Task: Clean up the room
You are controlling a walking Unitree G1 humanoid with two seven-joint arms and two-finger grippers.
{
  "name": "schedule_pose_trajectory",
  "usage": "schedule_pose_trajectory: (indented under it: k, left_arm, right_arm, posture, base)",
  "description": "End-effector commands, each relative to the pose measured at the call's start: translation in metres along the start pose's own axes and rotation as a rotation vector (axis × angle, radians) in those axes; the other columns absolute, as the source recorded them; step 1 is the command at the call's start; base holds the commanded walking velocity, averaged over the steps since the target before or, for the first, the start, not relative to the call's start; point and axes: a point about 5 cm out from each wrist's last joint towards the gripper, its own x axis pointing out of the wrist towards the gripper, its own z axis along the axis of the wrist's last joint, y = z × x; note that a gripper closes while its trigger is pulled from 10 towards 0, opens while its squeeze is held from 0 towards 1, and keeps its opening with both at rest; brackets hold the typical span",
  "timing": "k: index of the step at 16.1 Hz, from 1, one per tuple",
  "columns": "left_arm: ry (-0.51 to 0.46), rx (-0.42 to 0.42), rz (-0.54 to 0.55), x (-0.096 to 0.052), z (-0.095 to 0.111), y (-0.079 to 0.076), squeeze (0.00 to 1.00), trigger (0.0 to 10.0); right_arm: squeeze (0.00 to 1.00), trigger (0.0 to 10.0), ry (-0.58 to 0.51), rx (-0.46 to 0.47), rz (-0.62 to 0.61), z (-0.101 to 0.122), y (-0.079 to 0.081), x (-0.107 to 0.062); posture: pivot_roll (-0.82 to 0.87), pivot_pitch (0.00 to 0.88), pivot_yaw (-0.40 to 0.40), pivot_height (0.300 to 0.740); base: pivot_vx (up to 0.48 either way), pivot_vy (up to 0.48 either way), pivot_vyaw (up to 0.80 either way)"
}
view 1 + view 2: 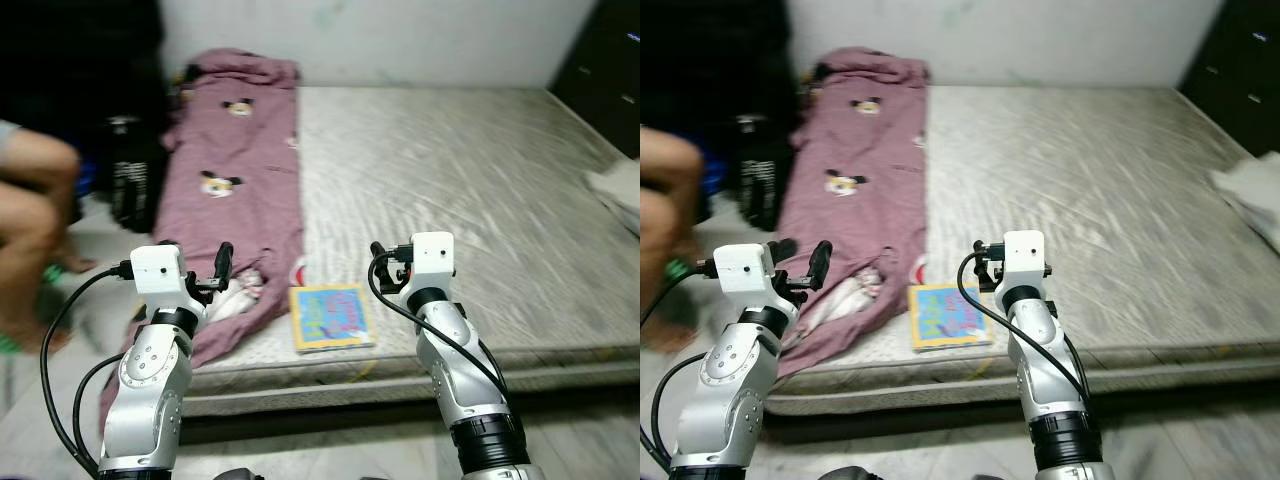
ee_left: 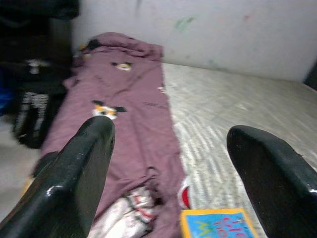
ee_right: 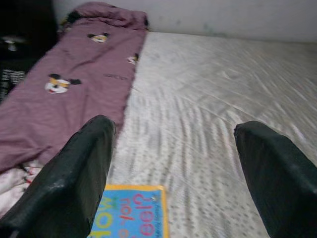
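A: Item one, far left?
B: A person's bare leg, seated at the bedside, beside a dark bag on the floor.

A: Next along?
B: The left hand, raised over the near left corner of the bed, fingers spread apart, grasping nothing. Below and beyond it lay a mauve blanket printed with cartoon mice, stretched down the left side of the mattress, its near end hanging over the edge; a pale, bunched cloth showed at that end.

A: Centre?
B: A picture book, blue cover with yellow border, flat on the mattress near its front edge, just beside the blanket and between the two hands.

A: And right?
B: The right hand, held above the mattress close to the book, fingers likewise parted and empty. Farther right, a white cloth at the bed's edge and a dark cabinet.
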Motion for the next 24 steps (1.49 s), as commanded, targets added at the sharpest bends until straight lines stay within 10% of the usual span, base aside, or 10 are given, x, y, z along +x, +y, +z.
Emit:
schedule_pose_trajectory:
  k: [1,24]
  left_arm:
    - [-0.009,0.015,-0.021,0.0005,0.0020,-0.0036,0.00,10.0]
    - [-0.021,-0.040,-0.076,-0.0023,0.0037,-0.0090,0.00,10.0]
  right_arm:
    - [0.00,10.0,0.007,0.008,-0.014,0.0002,-0.0035,0.0004]
    - [0.00,10.0,0.013,0.003,0.001,-0.0006,-0.0014,-0.0003]
  posture:
    - [0.07,0.001,-0.042,0.740]
    - [0.07,0.007,-0.043,0.740]
  base:
    - [0.000,0.000,-0.80]
    - [0.199,0.000,-0.07]
